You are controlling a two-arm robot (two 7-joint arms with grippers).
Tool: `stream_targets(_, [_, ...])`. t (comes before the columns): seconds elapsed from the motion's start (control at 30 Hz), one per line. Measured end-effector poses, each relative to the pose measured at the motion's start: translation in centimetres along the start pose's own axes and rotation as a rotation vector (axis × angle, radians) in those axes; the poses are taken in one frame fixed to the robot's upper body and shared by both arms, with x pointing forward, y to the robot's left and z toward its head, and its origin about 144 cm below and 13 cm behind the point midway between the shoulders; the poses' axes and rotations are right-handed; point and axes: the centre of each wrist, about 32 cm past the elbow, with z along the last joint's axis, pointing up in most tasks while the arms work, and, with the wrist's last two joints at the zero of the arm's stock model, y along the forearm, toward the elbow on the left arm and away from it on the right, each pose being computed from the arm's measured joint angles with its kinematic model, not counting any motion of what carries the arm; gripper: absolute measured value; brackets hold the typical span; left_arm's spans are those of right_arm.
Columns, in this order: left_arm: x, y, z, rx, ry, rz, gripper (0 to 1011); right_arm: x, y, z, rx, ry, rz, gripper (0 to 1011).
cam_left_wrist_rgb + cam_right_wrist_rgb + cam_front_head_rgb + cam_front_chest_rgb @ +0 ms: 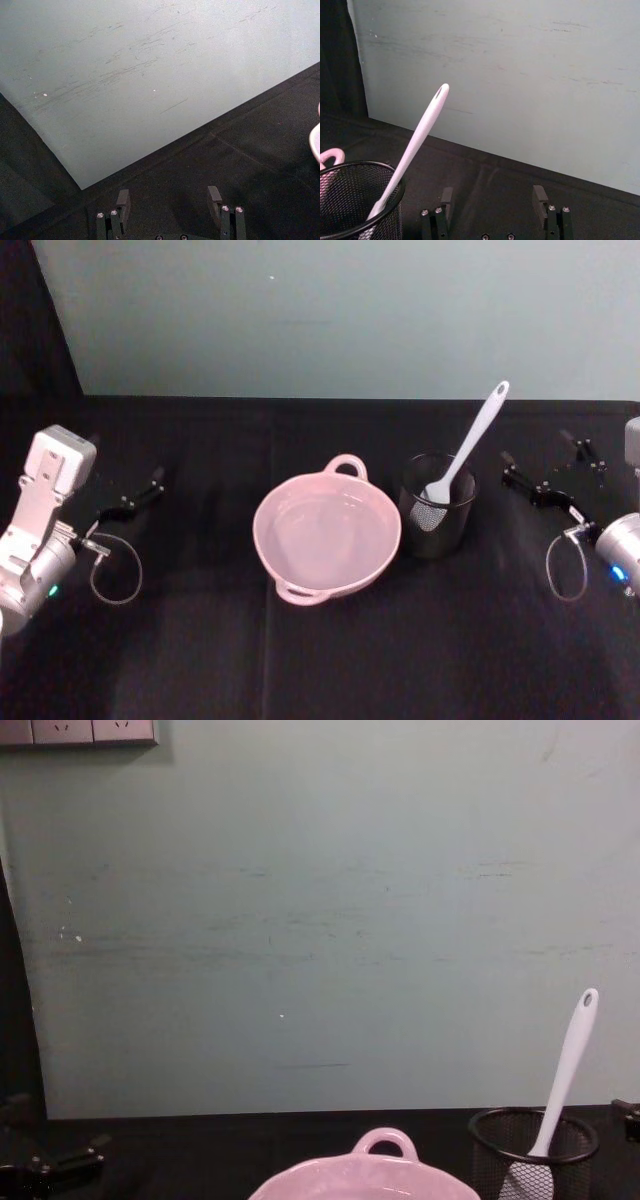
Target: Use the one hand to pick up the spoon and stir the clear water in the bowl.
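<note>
The pale pink bowl (pixel 327 535) sits mid-table with a faint sheen of clear water (pixel 322 540) inside. To its right, the white spoon (pixel 478 438) leans in a black wire-mesh cup (pixel 437 508), head down and handle up. My right gripper (pixel 540 465) hovers open above the table right of the cup, nothing between its fingers. In the right wrist view the gripper (pixel 492 196) faces past the spoon (pixel 417 142) and cup (pixel 357 200). My left gripper (pixel 135 495) hovers open at the far left, well away from the bowl. From the chest, the spoon (pixel 568 1065) rises above the bowl (pixel 365 1175).
A pale green wall panel (pixel 350 320) closes off the back of the black-covered table (pixel 330 660). A loose cable loop hangs by each wrist, one on the left (pixel 115 570) and one on the right (pixel 565 570). The bowl's rim (pixel 316 137) edges into the left wrist view.
</note>
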Motion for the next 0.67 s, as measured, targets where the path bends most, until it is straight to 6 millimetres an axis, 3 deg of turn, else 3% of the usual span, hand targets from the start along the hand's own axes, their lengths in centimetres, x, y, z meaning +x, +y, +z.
stream_targets(0.67, [0.0,0.0,0.0,0.0,0.0,0.0,1011,0.01,-0.04,0.03,-0.001,0.001,0.0,1003])
